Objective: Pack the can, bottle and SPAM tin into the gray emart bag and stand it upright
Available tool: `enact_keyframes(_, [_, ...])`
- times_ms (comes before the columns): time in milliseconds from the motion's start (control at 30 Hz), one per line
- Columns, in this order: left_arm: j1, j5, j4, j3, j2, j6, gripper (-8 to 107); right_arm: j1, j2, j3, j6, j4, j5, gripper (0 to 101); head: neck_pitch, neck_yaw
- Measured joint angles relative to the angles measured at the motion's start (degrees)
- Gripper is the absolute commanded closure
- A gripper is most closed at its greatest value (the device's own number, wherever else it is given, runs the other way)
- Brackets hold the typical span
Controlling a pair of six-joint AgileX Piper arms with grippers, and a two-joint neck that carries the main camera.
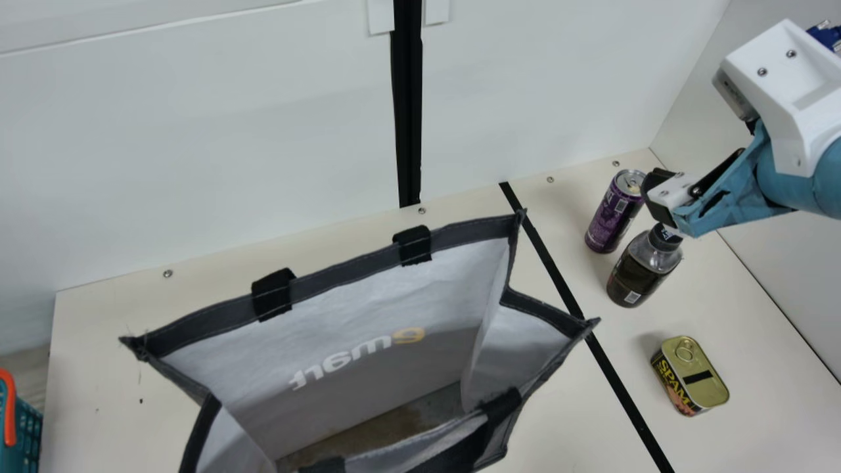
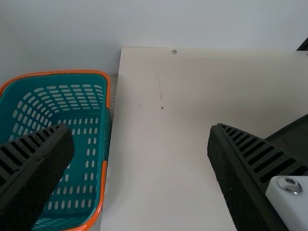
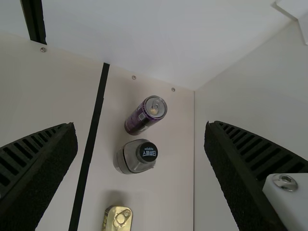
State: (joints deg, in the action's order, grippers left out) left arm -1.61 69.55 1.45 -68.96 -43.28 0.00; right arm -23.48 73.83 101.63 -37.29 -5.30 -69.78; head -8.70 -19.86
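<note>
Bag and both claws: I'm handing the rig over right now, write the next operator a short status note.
Left claw: open, empty, basket below it to one side.
Right claw: open, empty, above the can and bottle.
Items: can, bottle and SPAM tin all on the table, to the bag's right in the main view.
Done: bag stands upright with its mouth open; none of the three is packed.
Left: pack all three, then check the bag still stands.

gray emart bag (image 1: 387,295) open | can (image 1: 611,217), bottle (image 1: 636,270), SPAM tin (image 1: 708,389): 3 outside | right hand (image 1: 660,197) apparently above bottle
</note>
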Motion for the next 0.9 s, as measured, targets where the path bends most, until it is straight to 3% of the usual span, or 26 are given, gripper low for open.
enact_keyframes(433, [-3.99,-1.7,-3.4,-5.43,-4.26,0.0,9,0.0,0.0,0.0,0.0,0.0,0.0,6,0.0,-0.09])
enact_keyframes(900, [-17.89,-2.11,-14.86,-17.34,-13.98,-7.12,9,0.0,0.0,0.0,0.0,0.0,0.0,6,0.0,-0.09])
